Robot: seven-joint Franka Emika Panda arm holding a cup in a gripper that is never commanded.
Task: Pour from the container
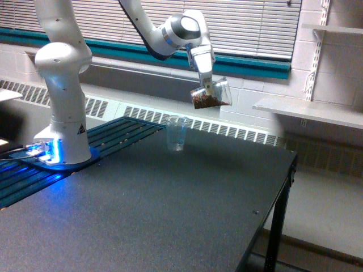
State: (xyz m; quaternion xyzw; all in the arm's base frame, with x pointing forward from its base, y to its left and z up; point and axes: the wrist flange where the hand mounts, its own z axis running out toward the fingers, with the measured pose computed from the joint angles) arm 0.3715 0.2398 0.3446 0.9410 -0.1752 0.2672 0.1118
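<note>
The container [212, 94] is a clear plastic tumbler held in the air, tipped on its side with its mouth toward the exterior view's right. Dark brown material lies along its lower side. My gripper [208, 86] is shut on the container, gripping it from the side. A small bluish-clear cup [177, 133] stands upright on the black table [170, 209], below and to the left of the container's mouth. That cup looks empty. Nothing is visibly falling from the container.
The robot's white base [62, 124] stands at the table's left on a blue-lit mount. A radiator grille and window blinds run behind. A white shelf [317, 110] projects at the right. The table's right edge [283, 187] drops to the floor.
</note>
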